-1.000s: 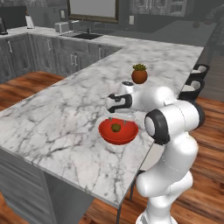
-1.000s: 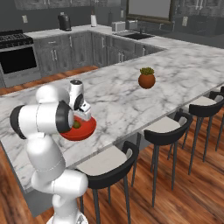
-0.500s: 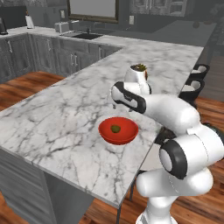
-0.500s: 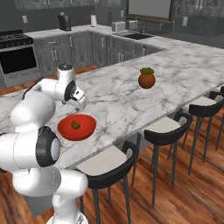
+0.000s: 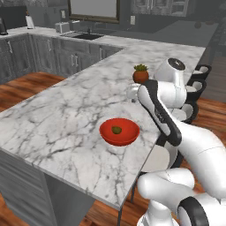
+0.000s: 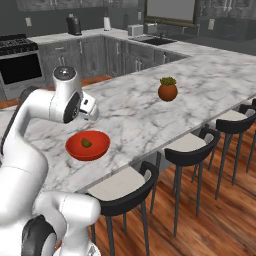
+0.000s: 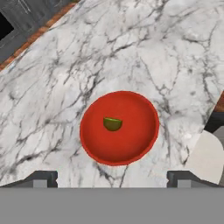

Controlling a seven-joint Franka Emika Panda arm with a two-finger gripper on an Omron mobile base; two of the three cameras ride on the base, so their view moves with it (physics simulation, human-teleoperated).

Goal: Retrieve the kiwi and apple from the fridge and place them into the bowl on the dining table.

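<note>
The red bowl (image 5: 119,131) (image 6: 88,145) (image 7: 119,127) stands on the dining table (image 5: 66,110) (image 6: 140,115) near its stool-side edge. The olive-green kiwi (image 5: 116,129) (image 6: 86,143) (image 7: 112,124) lies inside it, a little off centre. My gripper (image 7: 111,178) hangs well above the bowl and looks straight down on it. It is open, with the fingertips (image 7: 43,177) set wide apart and nothing between them. The apple and the fridge are out of view.
A small potted plant (image 5: 141,74) (image 6: 168,89) stands farther along the marble top. Black bar stools (image 6: 125,186) (image 6: 192,145) line the table's near edge over a wood floor. A stove (image 6: 17,60) and grey cabinets run along the back wall.
The hand has risen from just over the bowl and the arm has swung higher above the table. The kiwi stays in the bowl and the gripper stays open.
</note>
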